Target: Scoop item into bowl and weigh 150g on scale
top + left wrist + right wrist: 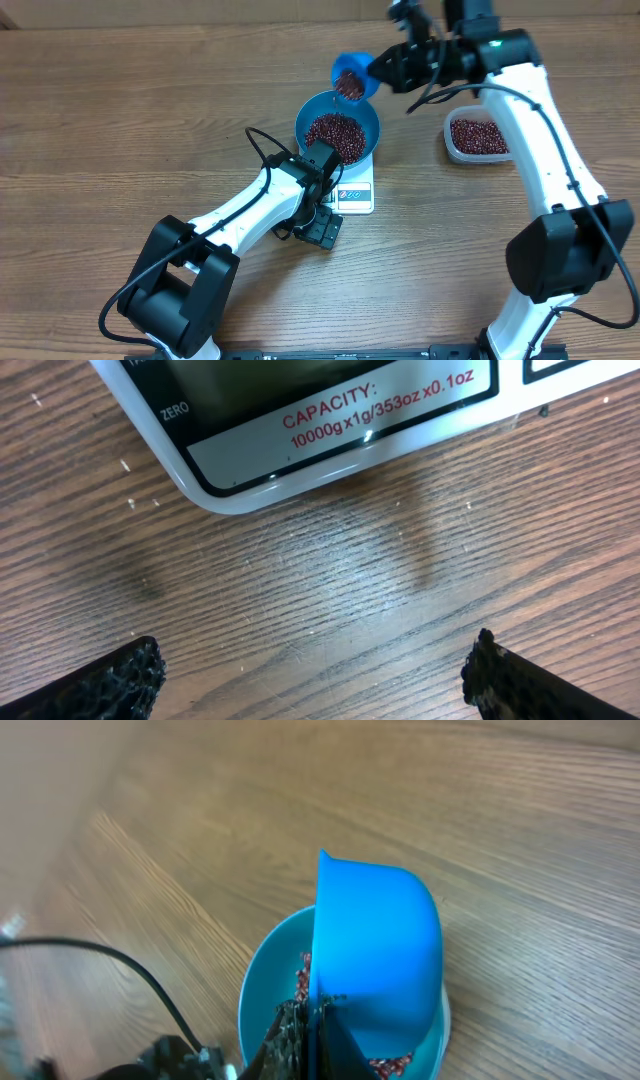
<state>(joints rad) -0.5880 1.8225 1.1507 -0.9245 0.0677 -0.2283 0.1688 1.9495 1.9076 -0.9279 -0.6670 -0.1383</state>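
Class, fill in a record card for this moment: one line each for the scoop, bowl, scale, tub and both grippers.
scoop: tilted above the bowl, beans in it
bowl: on the scale, holding a heap of beans
scale: white, under the bowl
tub: clear, beans inside, apart from the scale
right gripper: shut on scoop
left gripper: open, empty, by the scale's edge

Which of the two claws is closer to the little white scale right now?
Left. The left gripper, open, is right beside the scale's display edge. The right gripper holds a blue scoop tilted above the bowl's far rim, farther from the scale.
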